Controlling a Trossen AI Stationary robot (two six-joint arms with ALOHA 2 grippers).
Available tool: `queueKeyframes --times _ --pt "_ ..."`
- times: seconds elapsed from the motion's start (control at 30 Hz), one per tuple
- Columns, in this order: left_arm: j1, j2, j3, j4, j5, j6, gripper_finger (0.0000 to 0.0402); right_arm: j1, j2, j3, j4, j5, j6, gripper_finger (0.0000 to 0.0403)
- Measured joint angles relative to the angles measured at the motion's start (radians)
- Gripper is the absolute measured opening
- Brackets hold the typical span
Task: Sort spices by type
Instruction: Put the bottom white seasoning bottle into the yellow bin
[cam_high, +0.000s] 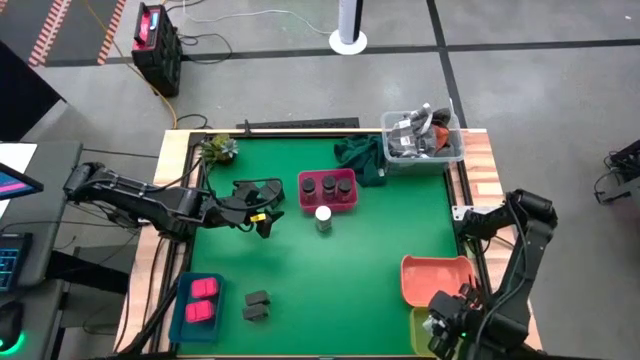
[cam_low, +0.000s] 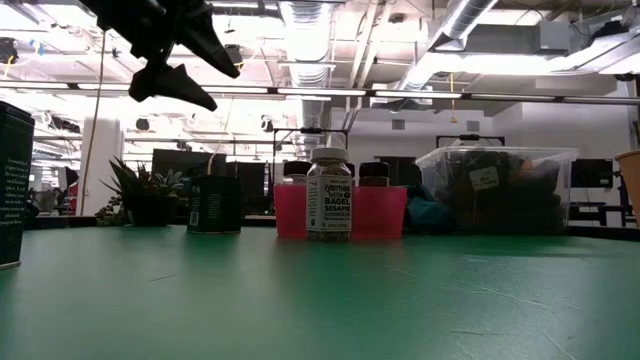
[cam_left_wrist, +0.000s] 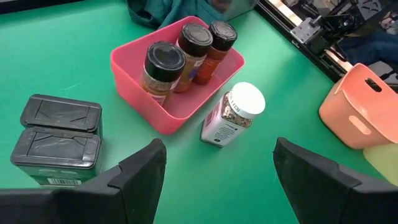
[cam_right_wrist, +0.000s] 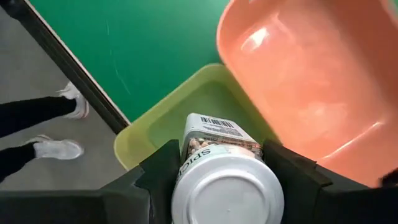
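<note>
three jars in tray, one beside

left gripper up high, fingers apart | white-capped jar upright before pink tray | dark box beside

We are seeing the green tray partly hidden under the right pincer and cut off at the high view's bottom edge. In the low view, a dark grey box is running off the left edge.

Bright overhead striplights, soft shadows (frames sharp)
</note>
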Motion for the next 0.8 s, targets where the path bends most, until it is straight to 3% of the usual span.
queueKeyframes --times 0.13,0.27,0.53,0.8 --pt "-0.003 0.000 0.000 0.001 0.001 -0.004 0.0283 -0.012 0.016 -0.070 0.137 -0.036 -0.002 0.0228" --pt "-0.014 0.000 0.000 0.001 0.002 -0.005 0.0283 0.018 0.014 -0.089 0.069 -0.135 0.075 0.0228" --pt "-0.019 0.000 0.000 0.001 0.003 0.000 0.0283 0.110 0.011 -0.088 0.054 -0.189 0.274 0.0233" --pt "-0.019 0.000 0.000 0.002 0.003 0.010 0.0283 0.128 0.012 -0.088 0.050 -0.194 0.356 0.0311"
